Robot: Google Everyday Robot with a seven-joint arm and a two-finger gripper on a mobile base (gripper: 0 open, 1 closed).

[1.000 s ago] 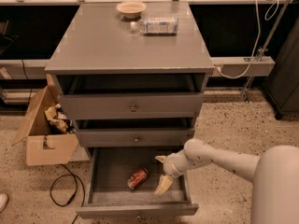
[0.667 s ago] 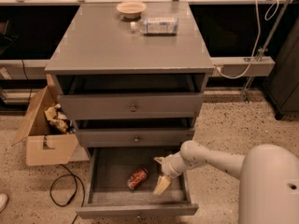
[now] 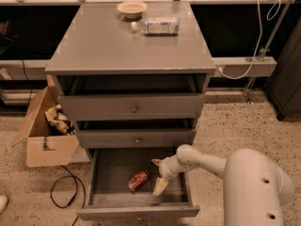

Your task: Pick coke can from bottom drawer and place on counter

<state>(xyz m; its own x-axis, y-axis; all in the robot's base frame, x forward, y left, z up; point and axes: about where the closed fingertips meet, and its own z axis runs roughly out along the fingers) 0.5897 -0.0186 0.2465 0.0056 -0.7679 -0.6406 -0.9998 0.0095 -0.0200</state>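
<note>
The coke can [image 3: 138,180] is red and lies on its side on the floor of the open bottom drawer [image 3: 108,192], left of centre. My gripper [image 3: 158,175] reaches down into the drawer just right of the can, apart from it. Its fingers [image 3: 160,187] stand spread, one near the drawer's back and one toward the front, with nothing between them. The counter [image 3: 108,44] is the flat grey top of the cabinet above.
A tan bowl [image 3: 132,8] and a clear plastic water bottle [image 3: 157,26] lie at the back of the counter. Two other drawers [image 3: 134,108] are above the open one. A cardboard box [image 3: 44,128] and a black cable [image 3: 63,192] are on the floor at left.
The arm has shifted slightly left, bringing the gripper a little closer to the can. The can has not moved.
</note>
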